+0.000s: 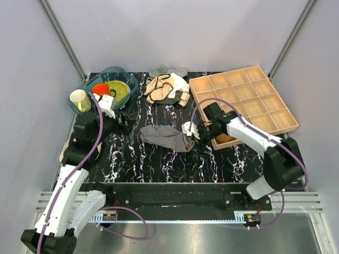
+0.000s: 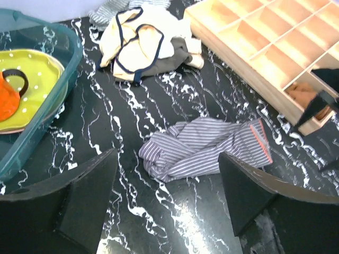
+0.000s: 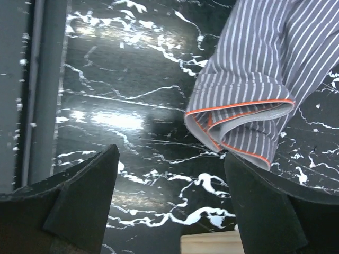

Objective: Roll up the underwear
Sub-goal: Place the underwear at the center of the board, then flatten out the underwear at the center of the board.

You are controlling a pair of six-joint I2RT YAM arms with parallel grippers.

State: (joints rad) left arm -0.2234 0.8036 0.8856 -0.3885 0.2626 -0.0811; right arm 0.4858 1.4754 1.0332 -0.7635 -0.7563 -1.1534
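The underwear [image 1: 167,137] is grey-and-white pinstriped with an orange-red hem. It lies crumpled in the middle of the black marble table. It shows in the left wrist view [image 2: 204,147] just beyond my open left gripper [image 2: 167,198]. In the right wrist view its folded hem [image 3: 249,114] lies close in front of my right gripper [image 3: 172,203], which is open and empty. In the top view the left gripper [image 1: 126,123] sits left of the underwear and the right gripper [image 1: 195,133] at its right end.
A beige-and-white garment with black trim [image 1: 167,87] lies at the back. A wooden compartment tray [image 1: 243,100] stands at the right. A blue bin [image 1: 106,87] with a yellow plate and a cup [image 1: 79,100] stands at the back left.
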